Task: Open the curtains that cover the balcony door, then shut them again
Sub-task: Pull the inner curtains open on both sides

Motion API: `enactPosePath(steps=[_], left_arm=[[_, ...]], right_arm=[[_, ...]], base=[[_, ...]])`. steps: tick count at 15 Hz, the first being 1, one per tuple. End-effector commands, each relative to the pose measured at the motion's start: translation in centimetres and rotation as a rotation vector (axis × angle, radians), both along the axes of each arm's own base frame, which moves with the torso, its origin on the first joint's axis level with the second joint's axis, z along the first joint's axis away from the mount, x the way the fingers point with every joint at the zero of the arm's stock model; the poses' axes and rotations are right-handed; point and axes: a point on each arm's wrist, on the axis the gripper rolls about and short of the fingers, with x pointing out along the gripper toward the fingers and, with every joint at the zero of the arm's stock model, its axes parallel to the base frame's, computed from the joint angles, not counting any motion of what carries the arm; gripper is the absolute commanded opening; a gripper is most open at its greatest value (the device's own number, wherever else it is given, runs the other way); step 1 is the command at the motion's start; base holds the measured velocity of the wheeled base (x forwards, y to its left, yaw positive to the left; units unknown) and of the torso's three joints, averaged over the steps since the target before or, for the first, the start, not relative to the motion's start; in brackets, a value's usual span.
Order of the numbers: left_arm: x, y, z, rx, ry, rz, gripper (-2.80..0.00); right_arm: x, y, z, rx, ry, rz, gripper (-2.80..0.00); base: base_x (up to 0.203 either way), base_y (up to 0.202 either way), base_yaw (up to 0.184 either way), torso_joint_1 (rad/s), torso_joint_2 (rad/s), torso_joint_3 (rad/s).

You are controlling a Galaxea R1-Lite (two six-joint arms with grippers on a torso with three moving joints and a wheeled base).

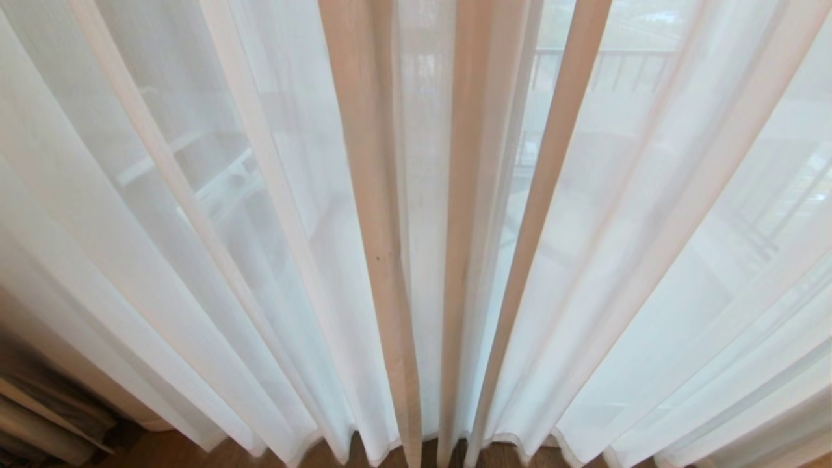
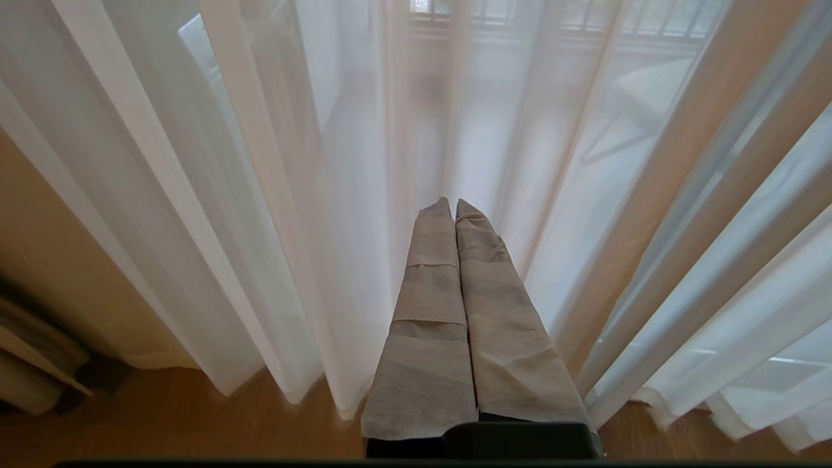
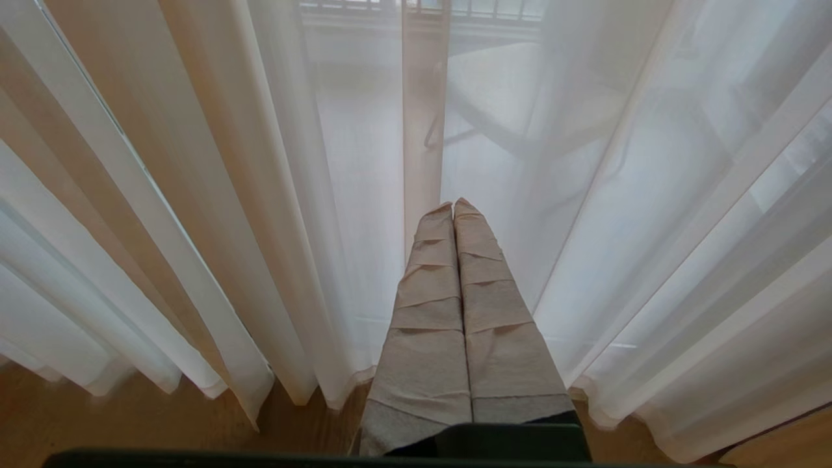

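We stand close before the curtains (image 1: 416, 260), and their white translucent sheers fill the whole head view, hanging in long pleats down to the wooden floor (image 1: 169, 452). They are drawn shut. Through the thin cloth we make out a pale balcony space with a dark railing (image 1: 604, 68) high behind the pleats, and some pale shape behind the pleats to the left of the middle fold; what it is we cannot tell. The balcony door itself lies behind the curtains and we cannot make out its frame. At the curtains' far left edge, low down, a strip of heavier beige drape (image 1: 39, 364) hangs beside darker folds.

Neither arm shows in the head view. In the left wrist view the left pincer (image 2: 453, 203) points at the curtains, its two tape-wrapped fingers (image 2: 429, 292) pressed together with nothing between them, the tips just before the sheer cloth. In the right wrist view the right pincer (image 3: 453, 203) stands the same way, fingers (image 3: 494, 305) pressed together and empty, close before the curtains; whether either tip touches the cloth we cannot tell.
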Motion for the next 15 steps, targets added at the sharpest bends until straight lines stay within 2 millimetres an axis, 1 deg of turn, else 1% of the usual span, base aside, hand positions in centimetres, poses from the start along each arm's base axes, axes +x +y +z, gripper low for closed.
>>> enactPosePath(steps=[1,5,8,10,12,15], left_arm=[[0.0,0.0,0.1,0.004,-0.008,-0.001,-2.8],[-0.9,0.0,2.7,0.003,-0.102,-0.002,-2.8],[-1.3,0.0,5.6,0.004,-0.139,-0.007,-2.8],[-0.8,-0.1,7.8,0.007,-0.116,-0.061,-2.8],[0.3,-0.4,10.2,0.01,-0.081,-0.167,-2.8],[2.4,-0.8,14.7,0.013,-0.06,-0.337,-2.8]], right_arm=[[0.0,0.0,0.0,-0.001,0.0,0.001,-2.8],[0.0,0.0,0.0,-0.001,0.001,0.0,-2.8],[0.0,0.0,0.0,-0.001,0.001,0.001,-2.8],[0.0,0.0,0.0,-0.001,0.001,0.0,-2.8],[0.0,0.0,0.0,-0.001,0.001,0.001,-2.8],[0.0,0.0,0.0,-0.001,0.0,0.001,-2.8]], base=[[0.0,0.0,0.0,0.0,0.0,0.0],[0.0,0.0,0.0,0.0,0.0,0.0],[0.0,0.0,0.0,0.0,0.0,0.0],[0.0,0.0,0.0,0.0,0.0,0.0],[0.0,0.0,0.0,0.0,0.0,0.0],[0.0,0.0,0.0,0.0,0.0,0.0]])
